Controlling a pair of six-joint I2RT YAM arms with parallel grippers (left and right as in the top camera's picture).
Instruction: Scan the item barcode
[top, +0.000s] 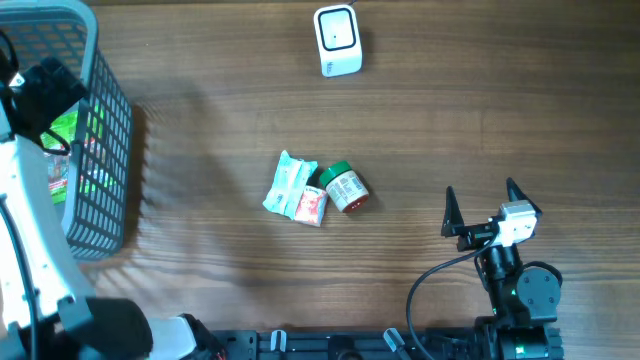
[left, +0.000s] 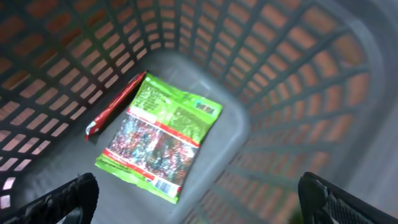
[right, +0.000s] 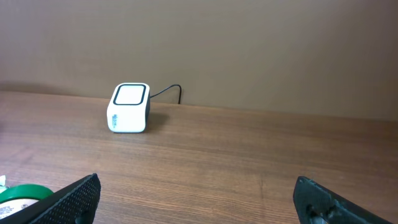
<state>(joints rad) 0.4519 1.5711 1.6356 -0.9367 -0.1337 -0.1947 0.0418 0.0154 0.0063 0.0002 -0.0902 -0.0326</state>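
Note:
In the left wrist view a green snack packet lies flat on the floor of the grey basket, its barcode at the near corner. A thin red packet lies beside it. My left gripper hangs open above them, above the basket's rim, holding nothing. The white barcode scanner stands at the table's far edge and faces my right gripper across bare wood. My right gripper rests open and empty at the near right.
The basket stands at the table's left edge. A teal packet, a pink packet and a green-lidded jar lie together mid-table. The jar's lid shows at the lower left of the right wrist view.

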